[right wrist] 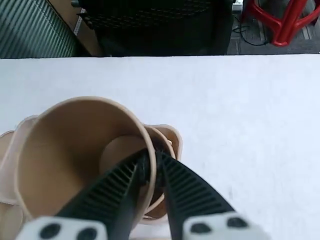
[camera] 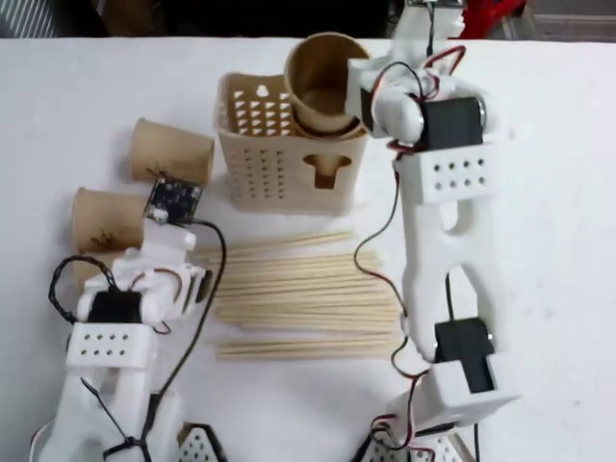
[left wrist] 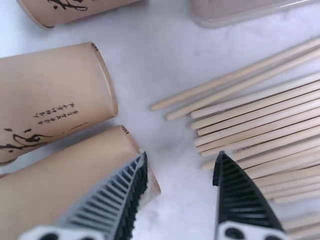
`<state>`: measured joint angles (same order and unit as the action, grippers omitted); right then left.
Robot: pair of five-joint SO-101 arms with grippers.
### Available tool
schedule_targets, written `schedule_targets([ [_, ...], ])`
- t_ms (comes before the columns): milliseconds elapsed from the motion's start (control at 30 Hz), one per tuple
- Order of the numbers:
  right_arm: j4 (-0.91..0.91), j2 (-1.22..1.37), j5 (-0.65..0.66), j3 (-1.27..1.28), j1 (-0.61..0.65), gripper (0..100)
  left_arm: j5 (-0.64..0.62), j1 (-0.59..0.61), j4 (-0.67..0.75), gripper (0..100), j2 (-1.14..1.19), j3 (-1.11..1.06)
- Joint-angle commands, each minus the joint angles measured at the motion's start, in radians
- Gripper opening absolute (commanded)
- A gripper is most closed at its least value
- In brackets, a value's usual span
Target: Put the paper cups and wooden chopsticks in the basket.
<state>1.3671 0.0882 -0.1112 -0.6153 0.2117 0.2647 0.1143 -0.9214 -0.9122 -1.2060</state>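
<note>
At the basket (camera: pixel 279 168), a cup (right wrist: pixel 75 150) is clamped by its rim in the right tool (right wrist: pixel 151 160); released tilted, it could be tipped out; the left tool (left wrist: pixel 180 165) is held apart.

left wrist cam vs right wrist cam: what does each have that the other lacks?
Left wrist view: left gripper, open over the table, with the lying paper cups on one side and the spread wooden chopsticks on the other. Right wrist view: right gripper shut on the rim of the held cup; a red stool beyond the table. Both: the white table and part of the basket.
</note>
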Motion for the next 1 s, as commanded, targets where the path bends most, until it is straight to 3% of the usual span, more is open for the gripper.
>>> schedule_targets([
  [0,0.007,0.004,-0.011,-0.049,0.001,7.9,-0.011,0.002,0.023,23,-0.018,0.005],
  [133,0.008,-0.001,-0.009,-0.044,0.001,22.3,-0.011,0.002,0.023,23,-0.018,0.005],
  [233,0.044,-0.030,-0.006,-0.049,0.001,26.9,-0.011,0.002,0.023,23,-0.016,0.005],
  [467,0.248,-0.110,0.189,-0.040,-0.001,19.3,-0.011,0.016,0.021,23,-0.022,0.014],
  [567,0.331,-0.140,0.215,-0.038,-0.022,7.5,-0.009,0.088,-0.005,23,-0.024,0.091],
  [633,0.344,-0.153,0.218,-0.032,-0.045,0.8,-0.003,0.145,-0.061,23,-0.022,0.193],
  [767,0.334,-0.220,0.222,0.121,-0.081,1.5,0.025,0.245,-0.252,23,-0.016,0.486],
  [967,0.102,-0.458,0.261,0.611,-0.071,1.7,0.084,0.357,-0.551,27,0.028,0.856],
])
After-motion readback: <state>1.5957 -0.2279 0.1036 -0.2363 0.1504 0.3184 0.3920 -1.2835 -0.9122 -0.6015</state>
